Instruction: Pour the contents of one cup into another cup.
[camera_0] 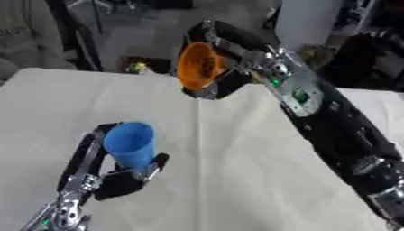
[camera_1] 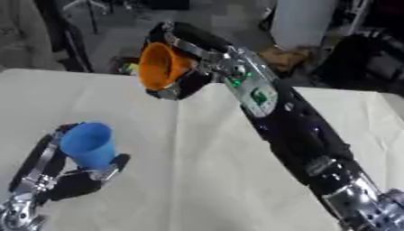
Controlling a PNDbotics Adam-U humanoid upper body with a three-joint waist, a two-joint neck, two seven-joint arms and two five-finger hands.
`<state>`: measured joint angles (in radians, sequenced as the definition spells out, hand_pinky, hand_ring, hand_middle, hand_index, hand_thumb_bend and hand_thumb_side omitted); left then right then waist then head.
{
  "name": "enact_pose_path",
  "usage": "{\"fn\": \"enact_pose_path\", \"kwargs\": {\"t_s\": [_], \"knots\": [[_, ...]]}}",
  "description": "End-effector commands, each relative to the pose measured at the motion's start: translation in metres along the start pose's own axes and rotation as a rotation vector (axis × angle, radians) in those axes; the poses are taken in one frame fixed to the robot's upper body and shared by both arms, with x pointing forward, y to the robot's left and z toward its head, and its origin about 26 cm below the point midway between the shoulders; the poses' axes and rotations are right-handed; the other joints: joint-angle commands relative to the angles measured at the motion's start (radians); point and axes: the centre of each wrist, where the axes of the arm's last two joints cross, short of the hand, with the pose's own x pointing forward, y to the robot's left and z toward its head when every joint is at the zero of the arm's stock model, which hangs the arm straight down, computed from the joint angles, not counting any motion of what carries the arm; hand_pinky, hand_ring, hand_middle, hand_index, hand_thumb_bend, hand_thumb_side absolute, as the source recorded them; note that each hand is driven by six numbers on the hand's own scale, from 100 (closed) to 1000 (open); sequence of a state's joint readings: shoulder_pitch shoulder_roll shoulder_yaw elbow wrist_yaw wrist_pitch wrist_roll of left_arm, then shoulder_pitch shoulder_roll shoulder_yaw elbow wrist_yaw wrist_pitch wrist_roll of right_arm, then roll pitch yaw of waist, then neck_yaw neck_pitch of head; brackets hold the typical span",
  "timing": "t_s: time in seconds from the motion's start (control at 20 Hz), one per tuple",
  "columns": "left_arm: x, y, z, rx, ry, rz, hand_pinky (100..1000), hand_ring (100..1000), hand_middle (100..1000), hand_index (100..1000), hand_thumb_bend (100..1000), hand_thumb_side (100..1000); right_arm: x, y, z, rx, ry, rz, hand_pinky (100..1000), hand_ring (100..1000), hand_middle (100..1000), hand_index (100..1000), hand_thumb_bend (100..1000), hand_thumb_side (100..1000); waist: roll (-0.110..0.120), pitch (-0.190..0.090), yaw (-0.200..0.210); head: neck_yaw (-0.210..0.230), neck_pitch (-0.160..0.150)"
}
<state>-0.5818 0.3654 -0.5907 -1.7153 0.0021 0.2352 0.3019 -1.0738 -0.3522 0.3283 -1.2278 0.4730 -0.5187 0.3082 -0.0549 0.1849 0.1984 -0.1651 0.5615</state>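
Observation:
My left hand (camera_0: 101, 173) holds a blue cup (camera_0: 130, 143) upright at the lower left, fingers and thumb curled round it, raised clear of the white table (camera_0: 236, 171). My right hand (camera_0: 225, 54) is raised at the upper middle, shut on an orange cup (camera_0: 199, 65). The orange cup is tipped on its side, its mouth facing left toward the blue cup's side of the table. It is well above and to the right of the blue cup. I cannot make out any contents in either cup.
The white cloth-covered table has a crease (camera_0: 197, 149) running down its middle. Beyond its far edge lie a dark floor, a small yellow-green thing (camera_0: 139, 66) and dark furniture (camera_0: 371, 58) at the right.

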Motion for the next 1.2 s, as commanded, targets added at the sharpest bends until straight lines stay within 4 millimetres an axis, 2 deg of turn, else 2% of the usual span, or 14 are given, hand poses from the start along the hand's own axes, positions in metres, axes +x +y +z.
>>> {"fn": "enact_pose_path", "kwargs": {"t_s": [0.05,0.25,0.65,1.2], "knots": [[0.009,0.0,-0.006,-0.018,-0.037,-0.017,476,176,258,464,255,100,0.011,-0.013,-0.011,-0.005,-0.059,0.065,542,257,191,383,254,100,0.002,-0.021,0.0,0.0,0.0],[0.007,-0.003,-0.008,-0.03,-0.035,-0.025,476,176,258,464,256,100,0.024,-0.017,-0.018,-0.005,-0.117,0.116,559,262,195,354,267,100,-0.002,-0.022,-0.002,0.003,-0.002],[-0.002,-0.006,-0.011,-0.032,-0.018,-0.033,477,175,257,464,255,100,0.043,-0.017,-0.027,-0.019,-0.186,0.186,582,270,201,364,283,100,-0.001,-0.022,-0.007,0.009,-0.003],[0.013,-0.01,-0.011,-0.104,-0.081,-0.081,478,174,258,467,262,100,0.032,-0.001,-0.027,0.019,-0.152,0.2,581,270,200,364,304,100,0.0,-0.021,-0.001,0.008,-0.004]]}}
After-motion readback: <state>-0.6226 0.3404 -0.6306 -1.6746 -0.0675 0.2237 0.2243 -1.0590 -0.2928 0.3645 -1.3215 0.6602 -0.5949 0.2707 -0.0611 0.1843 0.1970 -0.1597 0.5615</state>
